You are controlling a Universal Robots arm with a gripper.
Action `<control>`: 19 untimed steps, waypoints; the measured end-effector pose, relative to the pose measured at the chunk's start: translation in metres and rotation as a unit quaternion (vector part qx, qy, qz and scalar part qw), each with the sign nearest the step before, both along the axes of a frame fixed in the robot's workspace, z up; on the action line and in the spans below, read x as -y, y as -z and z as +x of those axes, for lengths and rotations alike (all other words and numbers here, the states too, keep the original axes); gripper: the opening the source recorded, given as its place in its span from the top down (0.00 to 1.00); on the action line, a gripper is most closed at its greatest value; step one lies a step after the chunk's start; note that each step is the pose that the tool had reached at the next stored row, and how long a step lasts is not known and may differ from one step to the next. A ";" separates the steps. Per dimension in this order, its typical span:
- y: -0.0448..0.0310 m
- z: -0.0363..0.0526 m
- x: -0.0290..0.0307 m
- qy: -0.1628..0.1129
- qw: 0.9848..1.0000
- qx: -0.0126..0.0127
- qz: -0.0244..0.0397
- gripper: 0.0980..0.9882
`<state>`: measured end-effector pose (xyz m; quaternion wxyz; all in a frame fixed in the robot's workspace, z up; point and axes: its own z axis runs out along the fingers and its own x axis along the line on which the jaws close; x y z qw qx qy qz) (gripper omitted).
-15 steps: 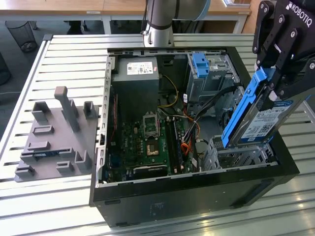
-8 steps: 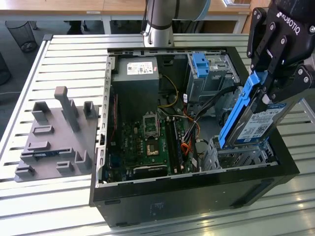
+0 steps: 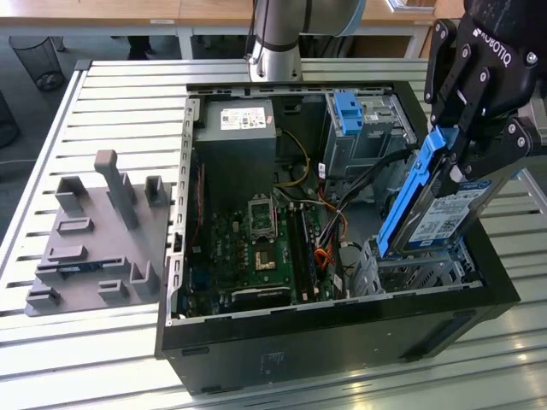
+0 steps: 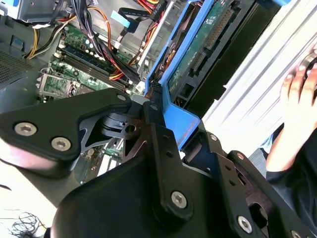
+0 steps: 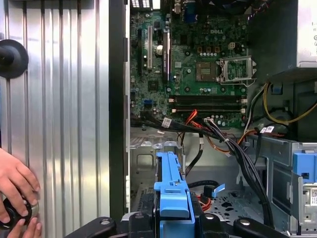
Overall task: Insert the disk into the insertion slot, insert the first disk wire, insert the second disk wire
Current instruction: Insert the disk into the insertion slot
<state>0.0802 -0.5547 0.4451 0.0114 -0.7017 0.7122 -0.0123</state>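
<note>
Blue-railed flat silver disk (image 3: 440,218) clenched, tilted, between black jaws; perforated sheet-metal insertion slot (image 3: 419,275) lies just below them.

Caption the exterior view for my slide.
Black gripper holds the blue-railed silver hard drive tilted over the perforated silver drive cage.

On your silver slatted surface (image 3: 120,94) you see an open black computer box (image 3: 342,342) and a grey block plate (image 3: 102,254).
</note>
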 end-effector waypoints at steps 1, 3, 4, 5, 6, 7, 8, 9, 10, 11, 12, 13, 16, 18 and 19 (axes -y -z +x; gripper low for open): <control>0.0004 0.0000 -0.0003 0.000 1.000 0.000 0.000 0.70; 0.0013 -0.0004 -0.0009 0.000 1.000 0.000 0.000 0.70; 0.0017 -0.0008 -0.0013 -0.001 1.000 0.000 0.000 0.70; 0.0020 -0.0011 -0.0017 -0.001 1.000 0.000 0.000 0.70; 0.0023 -0.0013 -0.0019 -0.001 1.000 0.000 0.000 0.70; 0.0027 -0.0013 -0.0022 -0.001 1.000 0.000 0.000 0.70; 0.0031 -0.0014 -0.0024 -0.001 1.000 0.000 0.000 0.70; 0.0036 -0.0014 -0.0027 -0.001 1.000 0.000 0.000 0.70; 0.0041 -0.0015 -0.0029 -0.001 1.000 0.000 0.000 0.70; 0.0045 -0.0015 -0.0031 -0.001 1.000 0.000 0.000 0.70; 0.0049 -0.0016 -0.0031 -0.001 1.000 0.000 0.000 0.70; 0.0053 -0.0016 -0.0032 -0.001 1.000 0.000 0.000 0.70; 0.0064 -0.0020 -0.0034 -0.001 1.000 0.000 0.000 0.70; 0.0070 -0.0021 -0.0039 -0.001 1.000 0.000 0.000 0.70; 0.0074 -0.0022 -0.0042 -0.001 1.000 0.000 0.000 0.70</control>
